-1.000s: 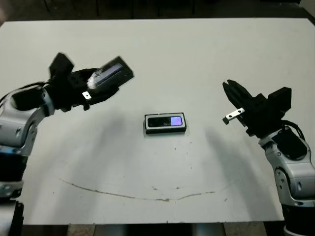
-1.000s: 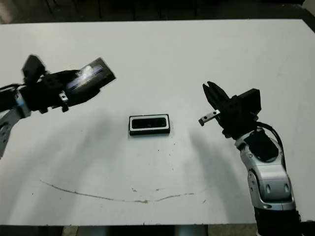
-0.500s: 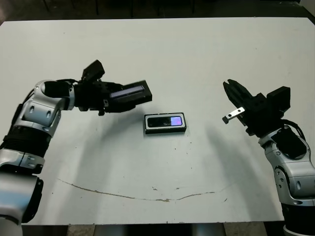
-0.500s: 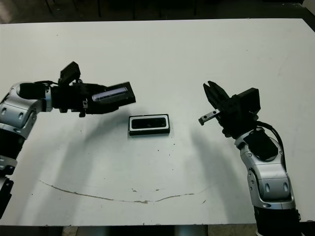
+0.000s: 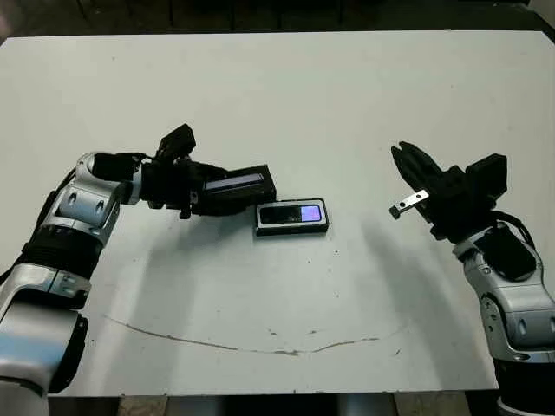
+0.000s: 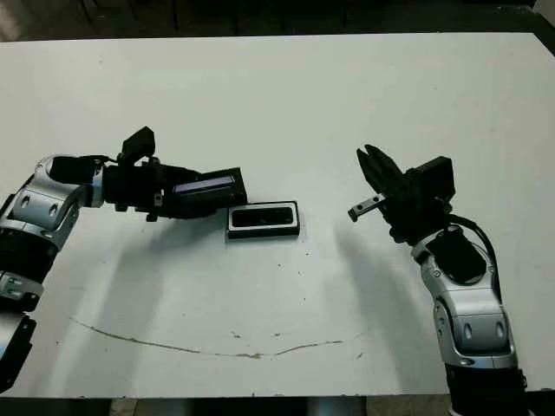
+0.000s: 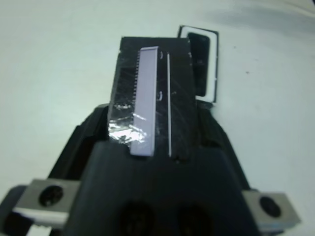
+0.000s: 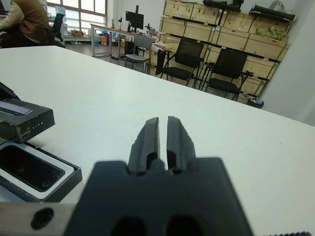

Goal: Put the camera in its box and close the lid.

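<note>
Currently we hold the lid point(image 5: 236, 184) clamped in our left gripper point(image 5: 212, 186), its black fingers closed on the cover's 2 long sides. We carry it low over the white table point(image 5: 286, 87), nearly level, with its glossy strip facing up and its far end just beside the left end of the box point(image 5: 292, 217). From our head views the lid's tip seems to reach the box's near corner, though we cannot tell whether they touch. In our left wrist view the lid point(image 7: 153, 105) fills the space between the fingers, and the box point(image 7: 202, 61) shows beside its right edge, near the far end.

The box sits near the middle of the table, flat and open, its white lining showing as a thin frame. The camera point(image 5: 292, 213) lies inside it, glossy face up, reflecting a blue-purple patch toward its right end. In our right wrist view the camera point(image 8: 27, 167) appears as a dark panel framed by the white lining.

Our right gripper point(image 5: 410, 160) hangs above the table, well apart from the box on its right side, with nothing in it. Its 2 fingers point(image 8: 150, 137) stand pressed nearly together, only a thin slit between them.

A faint brown line point(image 5: 243, 347) curves across the table's near part. Beyond the table, our right wrist view shows office chairs point(image 8: 226, 69), stacked wooden crates point(image 8: 221, 24), and a seated person point(image 8: 27, 22) at the far edge.
</note>
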Robot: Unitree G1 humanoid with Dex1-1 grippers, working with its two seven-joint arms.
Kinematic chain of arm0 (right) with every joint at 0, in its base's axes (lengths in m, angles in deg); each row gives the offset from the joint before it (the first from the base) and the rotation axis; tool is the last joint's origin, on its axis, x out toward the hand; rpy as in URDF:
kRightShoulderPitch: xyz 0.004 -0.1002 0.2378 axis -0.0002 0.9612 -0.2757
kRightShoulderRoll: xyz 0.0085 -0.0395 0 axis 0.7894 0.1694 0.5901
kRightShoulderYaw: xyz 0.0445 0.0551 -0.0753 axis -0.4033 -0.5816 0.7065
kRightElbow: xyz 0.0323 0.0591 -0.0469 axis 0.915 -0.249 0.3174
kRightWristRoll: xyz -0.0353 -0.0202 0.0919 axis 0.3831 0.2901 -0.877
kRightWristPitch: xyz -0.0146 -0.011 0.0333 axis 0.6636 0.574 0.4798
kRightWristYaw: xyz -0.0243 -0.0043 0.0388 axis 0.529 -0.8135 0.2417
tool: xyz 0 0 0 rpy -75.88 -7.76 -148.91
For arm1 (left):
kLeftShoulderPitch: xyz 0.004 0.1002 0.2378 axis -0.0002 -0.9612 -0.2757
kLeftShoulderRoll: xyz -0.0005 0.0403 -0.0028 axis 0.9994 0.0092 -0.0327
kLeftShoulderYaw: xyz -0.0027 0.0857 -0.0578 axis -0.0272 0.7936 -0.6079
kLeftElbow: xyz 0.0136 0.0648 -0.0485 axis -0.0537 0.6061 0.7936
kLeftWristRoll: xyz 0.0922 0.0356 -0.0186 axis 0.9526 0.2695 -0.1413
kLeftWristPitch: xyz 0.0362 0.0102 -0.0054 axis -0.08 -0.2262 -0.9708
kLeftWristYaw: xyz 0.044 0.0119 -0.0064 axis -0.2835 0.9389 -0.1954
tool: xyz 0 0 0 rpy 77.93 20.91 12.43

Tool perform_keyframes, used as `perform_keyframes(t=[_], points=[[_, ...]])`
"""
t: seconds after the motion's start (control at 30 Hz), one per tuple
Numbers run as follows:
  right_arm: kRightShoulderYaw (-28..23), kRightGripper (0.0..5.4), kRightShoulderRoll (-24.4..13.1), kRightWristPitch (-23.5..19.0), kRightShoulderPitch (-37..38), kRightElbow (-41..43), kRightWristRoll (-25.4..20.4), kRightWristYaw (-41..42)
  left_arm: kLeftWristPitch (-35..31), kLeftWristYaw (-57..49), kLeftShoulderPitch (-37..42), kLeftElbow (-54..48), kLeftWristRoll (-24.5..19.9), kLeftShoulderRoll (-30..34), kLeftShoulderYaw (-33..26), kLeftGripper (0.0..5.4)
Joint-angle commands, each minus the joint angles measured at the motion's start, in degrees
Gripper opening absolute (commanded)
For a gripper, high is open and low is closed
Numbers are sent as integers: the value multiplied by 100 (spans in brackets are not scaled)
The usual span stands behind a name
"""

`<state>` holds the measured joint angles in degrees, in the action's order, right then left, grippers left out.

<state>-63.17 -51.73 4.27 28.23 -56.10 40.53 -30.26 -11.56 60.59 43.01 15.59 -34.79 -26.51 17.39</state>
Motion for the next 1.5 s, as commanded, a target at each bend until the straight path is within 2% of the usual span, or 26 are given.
perform_keyframes(t=[0.03,0.57,1.03,1.3,1.5], points=[[21,0,16,-19,55,-43,29,-13,-27,169,-6,197,15,-51,33,280],[25,0,40,2,103,-22,73,-25,49,615,143,846,243,-393,337,280],[7,0,77,49,104,-85,64,-8,-48,894,-60,624,173,-511,499,280],[7,0,69,23,127,-53,101,-36,-32,821,-186,561,221,-629,609,280],[-12,0,80,-28,150,-19,39,-11,54,358,-205,709,341,-884,627,280]])
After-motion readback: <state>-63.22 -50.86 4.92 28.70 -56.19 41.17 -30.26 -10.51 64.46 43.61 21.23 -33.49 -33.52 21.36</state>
